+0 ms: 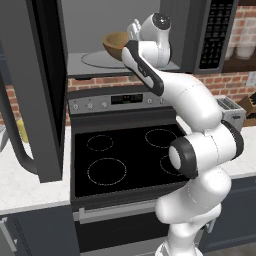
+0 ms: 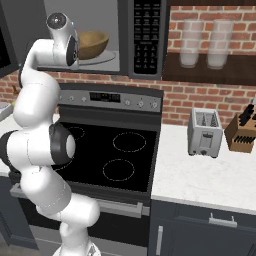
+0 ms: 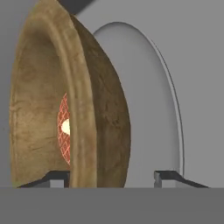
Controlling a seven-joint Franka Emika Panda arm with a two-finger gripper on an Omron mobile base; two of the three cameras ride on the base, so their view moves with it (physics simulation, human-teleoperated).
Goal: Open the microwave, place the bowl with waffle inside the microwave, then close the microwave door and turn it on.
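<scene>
In the left base view the microwave (image 1: 150, 60) sits above the black stove (image 1: 125, 160) with the microwave door (image 1: 45, 90) swung wide open to the left, its curved handle hanging low. The white arm reaches up into the cavity, and the bowl (image 1: 116, 46) rests on the glass turntable (image 1: 97, 60), just left of the hand. The fingers are hidden behind the wrist here.

In the right base view the bowl (image 2: 92, 45) stands upright on the turntable (image 2: 107, 58) inside the open cavity, beside the keypad strip (image 2: 146, 35). The arm's wrist covers the bowl's left edge. A toaster (image 2: 205, 132) and a knife block (image 2: 243, 131) stand on the counter to the right.

In the hand view, rolled sideways, the gripper (image 3: 116, 178) has its two fingertips spread apart, one on each side of the bowl's (image 3: 96, 109) rim, with a gap on the right side, so the jaws are apart and not clamped. The waffle (image 3: 64, 129) lies in the bowl's hollow, and the turntable (image 3: 162, 100) is behind it
</scene>
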